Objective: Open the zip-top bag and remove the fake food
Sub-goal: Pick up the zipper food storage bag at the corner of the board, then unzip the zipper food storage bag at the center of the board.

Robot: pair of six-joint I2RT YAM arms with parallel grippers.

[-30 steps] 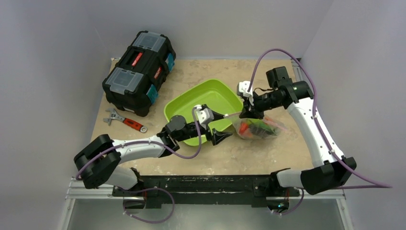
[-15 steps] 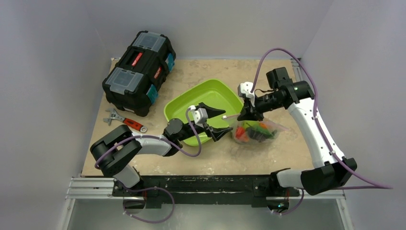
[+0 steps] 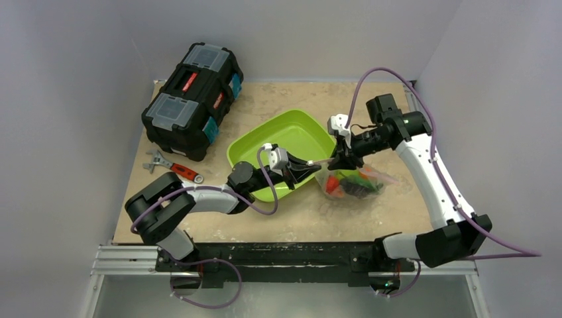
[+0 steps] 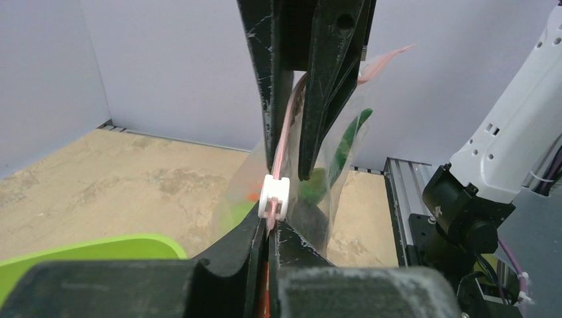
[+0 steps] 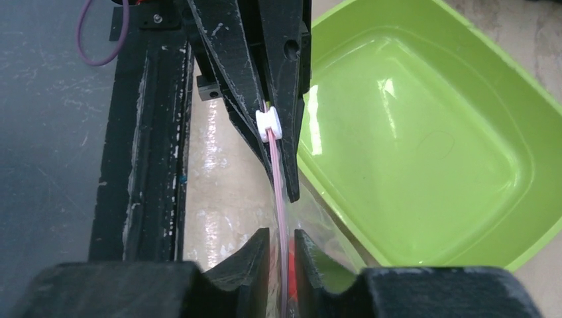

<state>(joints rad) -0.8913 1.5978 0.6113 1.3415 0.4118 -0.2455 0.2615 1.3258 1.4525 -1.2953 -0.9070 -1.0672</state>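
Note:
The zip-top bag (image 3: pixel 361 177) hangs by its pale pink zip strip (image 5: pixel 281 179) just right of the green tray. Inside it the fake food (image 3: pixel 335 185) shows red, green and dark pieces; a green pod (image 4: pixel 344 142) is seen through the plastic. My left gripper (image 3: pixel 317 167) (image 4: pixel 272 222) is shut on the strip's end, right beside the white slider (image 4: pixel 275 197) (image 5: pixel 268 124). My right gripper (image 3: pixel 340 158) (image 5: pixel 282 237) straddles the strip further along. Its jaws stand slightly open, with a thin gap on each side of the strip.
The lime-green tray (image 3: pixel 298 136) (image 5: pixel 411 152) lies behind the left gripper. A black toolbox (image 3: pixel 192 99) stands at the back left, with a red-handled wrench (image 3: pixel 175 167) in front of it. The metal frame rail (image 5: pixel 142 132) runs along the table's near edge.
My left gripper went from wide open to shut on the zip strip by the slider. My right gripper, shut on the strip before, has loosened to a narrow gap.

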